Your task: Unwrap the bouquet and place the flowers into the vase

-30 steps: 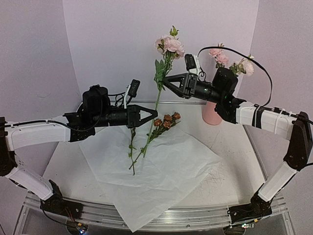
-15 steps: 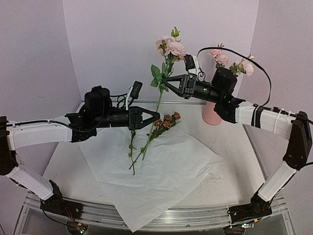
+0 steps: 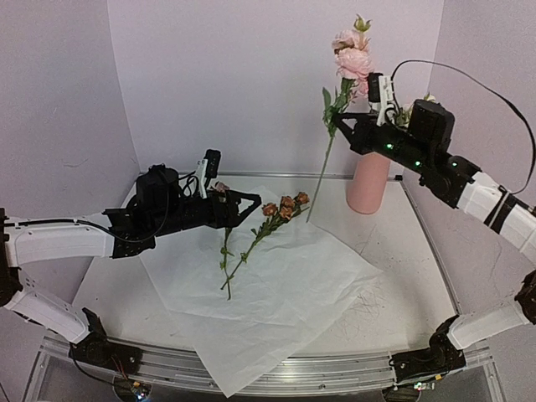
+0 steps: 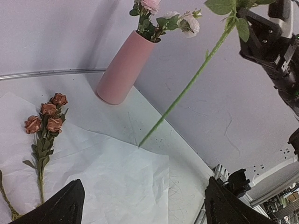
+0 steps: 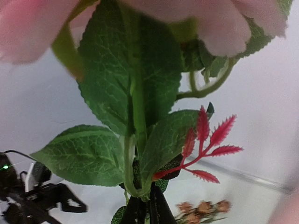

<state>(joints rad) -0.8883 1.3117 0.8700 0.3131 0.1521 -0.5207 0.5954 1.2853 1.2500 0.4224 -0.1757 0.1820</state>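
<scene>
Top external view: over the left half of the tabletop the left gripper [image 3: 249, 203] hung released, jaws spread wide, above the far edge of the white paper [image 3: 285, 293] that covered the tabletop's middle. On that paper lay a thin green stem [image 3: 226, 255] and, beside it, a sprig of brownish roses [image 3: 285, 205]. Further right, the right gripper [image 3: 338, 124] was clenched on a pink rose [image 3: 352, 54], holding it aloft just left of the vase [image 3: 367, 184], which stood near the far right corner with flowers [image 4: 187, 21] in it.
</scene>
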